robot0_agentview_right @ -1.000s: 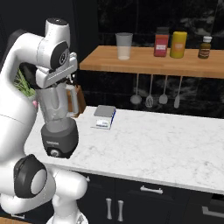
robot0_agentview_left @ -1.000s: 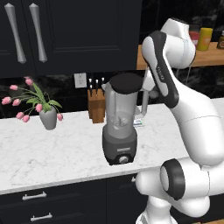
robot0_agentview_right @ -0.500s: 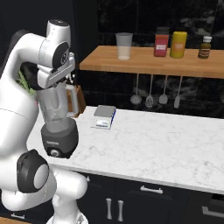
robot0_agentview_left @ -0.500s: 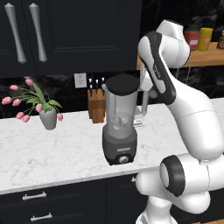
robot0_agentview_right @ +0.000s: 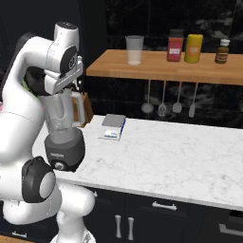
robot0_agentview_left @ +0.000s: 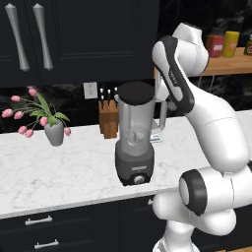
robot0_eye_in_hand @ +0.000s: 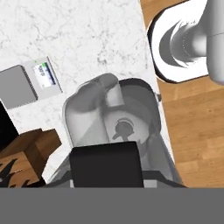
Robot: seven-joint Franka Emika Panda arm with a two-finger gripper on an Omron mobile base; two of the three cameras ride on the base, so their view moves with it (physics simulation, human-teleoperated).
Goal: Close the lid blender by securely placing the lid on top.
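The blender stands on the white marble counter, with a dark grey base, a round front knob and a translucent jar whose handle points right. The black lid is held level above the jar's top in the left base view. My gripper hangs right over the jar, with the hand pointing down. In the hand view the lid is a black block at the bottom that covers my fingertips, and the jar with its blade lies below. I read the gripper as shut on the lid.
A wooden knife block stands just behind the blender, and a vase of pink flowers is to its left. A small kitchen scale lies to the right. Above it are a wooden shelf with a cup and jars, and hanging utensils.
The upper arm has shifted slightly to the left. The lid has moved left with the gripper, and the blender stays where it was.
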